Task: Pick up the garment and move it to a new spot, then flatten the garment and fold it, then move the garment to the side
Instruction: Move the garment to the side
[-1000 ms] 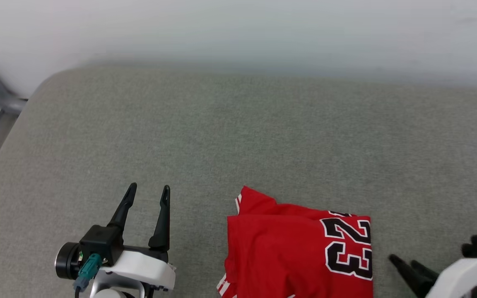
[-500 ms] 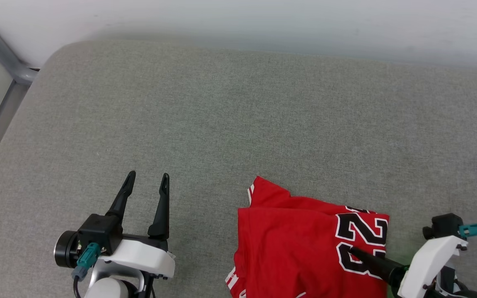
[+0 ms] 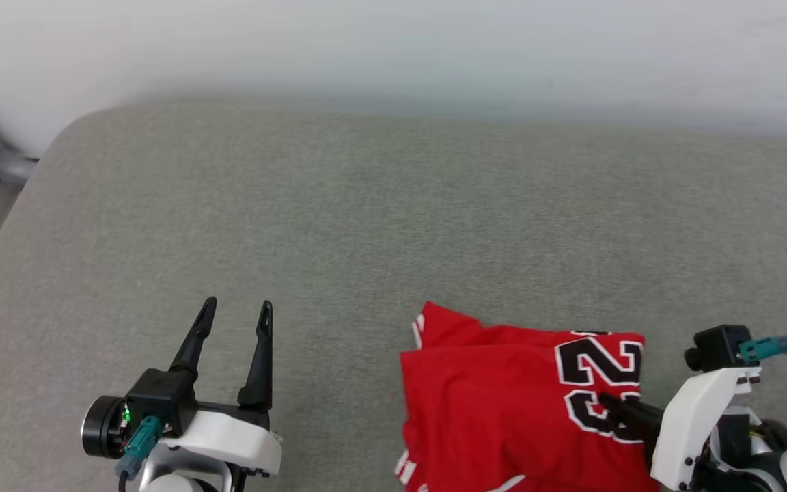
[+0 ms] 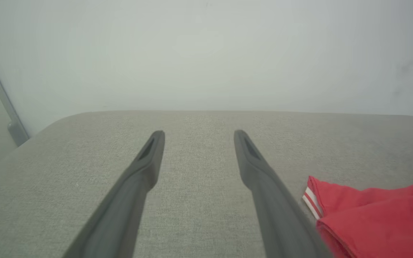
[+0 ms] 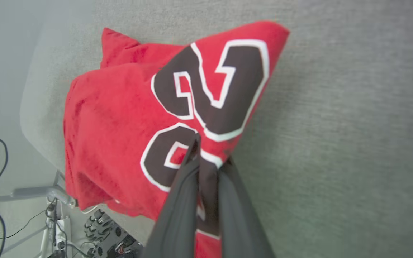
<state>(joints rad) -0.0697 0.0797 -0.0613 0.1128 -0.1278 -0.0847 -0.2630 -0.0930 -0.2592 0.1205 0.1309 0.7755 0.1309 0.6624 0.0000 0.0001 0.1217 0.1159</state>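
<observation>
We see our right gripper [image 3: 613, 404], clear of the shirt [image 3: 489, 403] a second ago, now with jaws pinched on its edge by the "23", near the front of the grey cushion [image 3: 366, 225], while our left gripper [image 3: 236, 313] hovers beside it, jaws wide and empty

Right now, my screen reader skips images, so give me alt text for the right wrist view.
The right gripper pinches the edge of a folded red shirt at its black, white-outlined number, on a grey cushion.
</observation>
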